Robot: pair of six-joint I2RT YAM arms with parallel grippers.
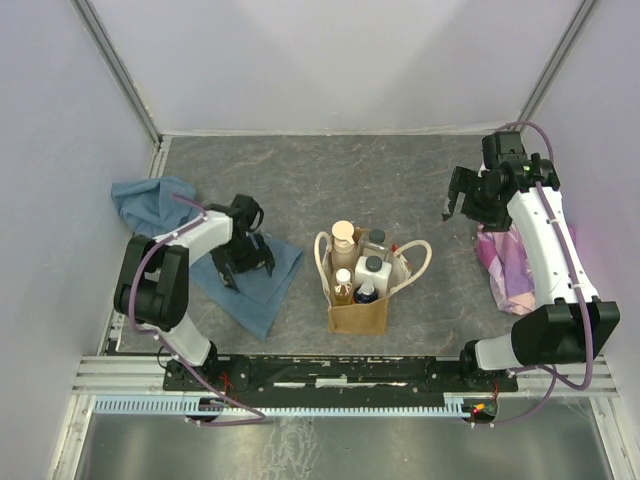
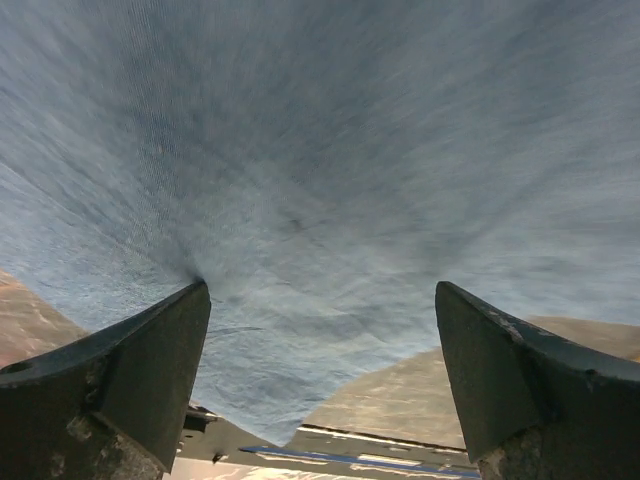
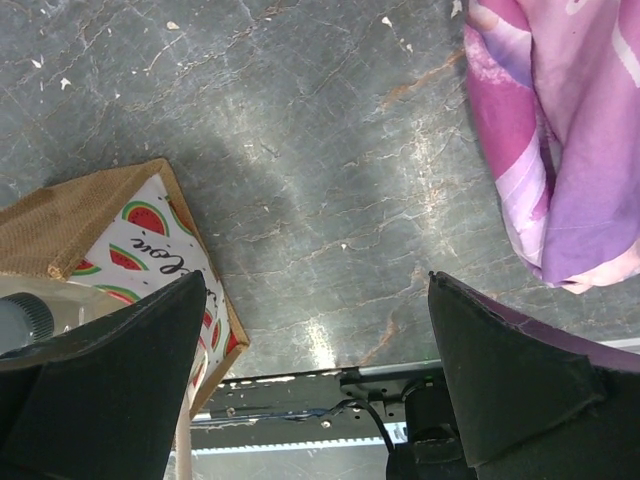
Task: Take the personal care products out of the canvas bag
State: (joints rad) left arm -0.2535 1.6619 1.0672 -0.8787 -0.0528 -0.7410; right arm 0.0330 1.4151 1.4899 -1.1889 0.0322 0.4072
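I see the bag (image 1: 358,318) upright at mid-table, near the front edge, its two cream handles splayed left and right. All five bottles stand inside it. The beige bottle (image 1: 343,238) is at the far left, the clear one (image 1: 376,240) at the far right, and the white one (image 1: 373,270) is in the middle right. The amber (image 1: 343,285) and blue (image 1: 366,293) bottles are nearest.

The table (image 1: 330,180) is grey and marbled, closed in by pale walls (image 1: 330,60). A blue cloth (image 1: 262,285) lies left of the bag and a pink cloth (image 1: 505,270) lies right of it.

My left arm is folded low, its gripper (image 1: 248,272) pointing down at the blue cloth with jaws wide apart and nothing between them. My right arm reaches far right. Its gripper (image 1: 462,212) is raised over bare table beside the pink cloth, jaws spread and holding nothing.
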